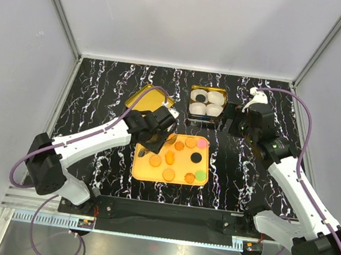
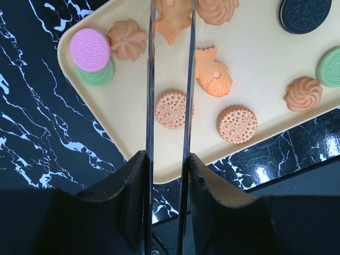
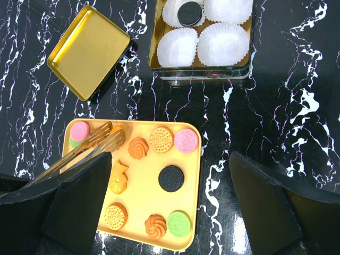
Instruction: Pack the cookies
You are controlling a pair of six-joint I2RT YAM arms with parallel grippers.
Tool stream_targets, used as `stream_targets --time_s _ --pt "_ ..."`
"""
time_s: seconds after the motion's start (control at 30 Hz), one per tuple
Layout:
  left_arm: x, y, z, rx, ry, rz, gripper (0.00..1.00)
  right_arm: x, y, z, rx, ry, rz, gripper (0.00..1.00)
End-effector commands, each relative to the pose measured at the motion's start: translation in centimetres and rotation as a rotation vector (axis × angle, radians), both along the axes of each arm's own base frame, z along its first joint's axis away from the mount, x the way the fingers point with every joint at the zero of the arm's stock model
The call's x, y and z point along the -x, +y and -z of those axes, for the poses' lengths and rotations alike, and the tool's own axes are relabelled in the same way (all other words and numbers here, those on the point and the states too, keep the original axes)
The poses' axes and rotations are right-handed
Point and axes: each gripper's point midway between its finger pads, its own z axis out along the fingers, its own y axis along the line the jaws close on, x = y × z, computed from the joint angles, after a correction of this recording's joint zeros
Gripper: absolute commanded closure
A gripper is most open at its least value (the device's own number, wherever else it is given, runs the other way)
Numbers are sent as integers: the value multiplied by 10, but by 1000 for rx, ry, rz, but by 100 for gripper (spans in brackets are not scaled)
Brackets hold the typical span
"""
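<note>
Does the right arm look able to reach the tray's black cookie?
Probably yes: the black cookie lies uncovered, the right fingers are open, and the tongs hang over the tray's left side.

Black marble-look tabletop w/ white veins is sitting btwn pale grey wall panels in aluminium frame posts, light is glinting off it, and a metal rail is running along the near edge.

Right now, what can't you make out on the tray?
Tongs: tips cut by top edge, left wrist view; grip on fish cookie unclear.
Green cookie: left wrist view, mostly under pink cookie.
Tray: right wrist view, one side behind a finger of the right gripper.
</note>
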Motion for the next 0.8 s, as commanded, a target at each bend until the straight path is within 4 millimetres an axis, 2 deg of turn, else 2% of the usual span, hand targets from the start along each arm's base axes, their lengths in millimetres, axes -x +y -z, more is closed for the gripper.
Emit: stream_targets --time_s 0.0,0.27,0.63,0.77 --pt "-8 -4 -28 60 -66 -12 65 -3 -3 -7 9 -39 14 0" --pt "-8 -4 -33 72 -73 -16 65 -4 -3 -9 8 -42 17 0" --pt "-12 -11 -51 116 -99 -11 66 -3 -4 -11 7 -46 22 0" --pt "-17 -17 -63 143 -125 -16 66 -2 -4 -16 -7 -53 22 0"
